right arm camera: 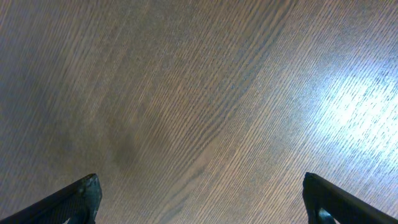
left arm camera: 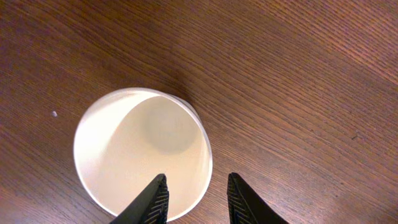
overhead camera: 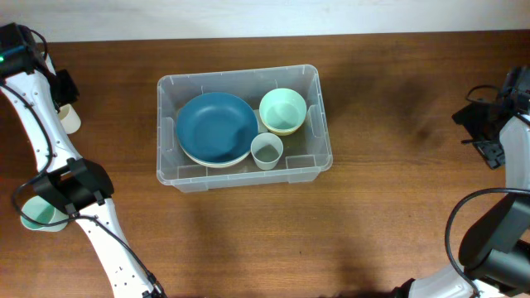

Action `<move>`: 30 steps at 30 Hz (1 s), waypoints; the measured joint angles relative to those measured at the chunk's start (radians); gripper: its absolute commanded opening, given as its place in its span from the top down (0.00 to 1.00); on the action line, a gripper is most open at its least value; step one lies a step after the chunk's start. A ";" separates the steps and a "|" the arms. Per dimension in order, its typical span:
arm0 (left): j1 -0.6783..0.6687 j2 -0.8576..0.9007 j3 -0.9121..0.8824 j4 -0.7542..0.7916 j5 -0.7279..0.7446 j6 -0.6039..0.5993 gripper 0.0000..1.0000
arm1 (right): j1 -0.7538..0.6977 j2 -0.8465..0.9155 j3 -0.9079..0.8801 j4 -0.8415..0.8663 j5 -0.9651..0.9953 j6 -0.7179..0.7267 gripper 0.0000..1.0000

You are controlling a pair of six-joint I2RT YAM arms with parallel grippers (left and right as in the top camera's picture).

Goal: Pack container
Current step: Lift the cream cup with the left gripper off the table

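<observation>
Here, left claw (left arm camera: 197, 177) straddles rim of round white cup (left arm camera: 134, 146), unclenched (right claw (right arm camera: 200, 177) agape).

From overhead, the left arm (overhead camera: 45, 132) covers part of a white cup (overhead camera: 73, 122) at far left, and its elbow hides at most a small edge of a mint cup (overhead camera: 33, 218). In the container (overhead camera: 240, 177), a cream plate (overhead camera: 214, 164) shows only as a sliver beneath the blue plate (overhead camera: 217, 124). The left wrist view crops the white cup's near rim; whether the left gripper (left arm camera: 197, 182) touches its wall is unclear, probably not. The right gripper (right arm camera: 200, 186) shows only as two tips at the frame's bottom corners.
</observation>
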 measured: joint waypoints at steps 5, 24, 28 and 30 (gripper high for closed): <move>0.000 0.027 0.000 -0.003 0.003 0.000 0.68 | 0.000 0.000 0.000 0.000 0.000 0.000 0.01; -0.001 0.065 0.014 -0.032 0.010 -0.011 0.99 | 0.000 0.000 0.000 0.000 0.000 0.000 0.01; -0.005 0.058 0.029 -0.031 0.064 -0.003 0.99 | 0.000 0.000 0.000 0.000 0.000 0.000 0.01; -0.012 0.038 0.029 -0.018 0.111 0.020 0.99 | 0.000 0.000 0.000 0.000 0.000 0.000 0.01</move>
